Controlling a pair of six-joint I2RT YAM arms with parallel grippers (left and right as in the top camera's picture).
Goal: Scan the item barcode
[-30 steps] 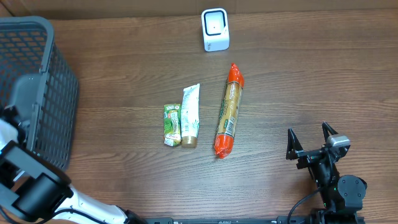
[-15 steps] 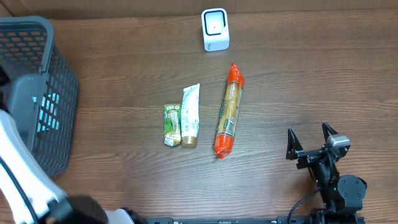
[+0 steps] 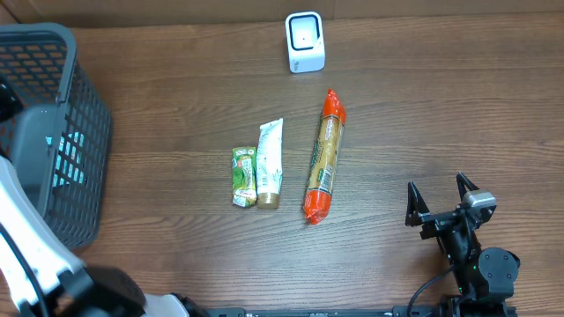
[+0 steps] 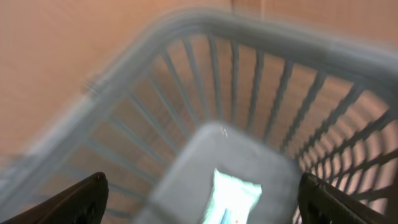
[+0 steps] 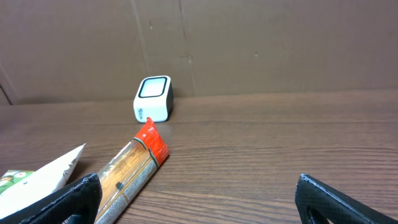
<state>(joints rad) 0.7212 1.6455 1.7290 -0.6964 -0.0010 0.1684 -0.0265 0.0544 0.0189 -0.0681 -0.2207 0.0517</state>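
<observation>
Over the grey basket (image 3: 62, 40) at the left edge of the table (image 3: 441, 106): the left gripper (image 4: 208, 193), aimed down into it. Jaws spread wide in the wrist view, with nothing between them and nothing held. On the basket floor below, a pale blue-and-white packet (image 4: 233, 198) lying flat, too blurred to say what kind.

Near the table's front right corner: the right gripper (image 3: 438, 195), well apart from everything else. Jaws fully wide and empty, facing across the table toward the far edge.

In the middle of the table, three more goods in a row, all lying flat:
- a small green sachet (image 3: 243, 176) on the left
- just beside it, a white tube (image 3: 270, 163), cap end toward the front
- to the right, a little apart, a long tan packet with orange ends (image 3: 323, 156), slightly tilted, its far end toward the scanner

At the far edge, upright: the white scanner (image 3: 305, 41) with its dark-rimmed window — well apart from the basket and from both grippers, nearest to the long packet's far tip.
</observation>
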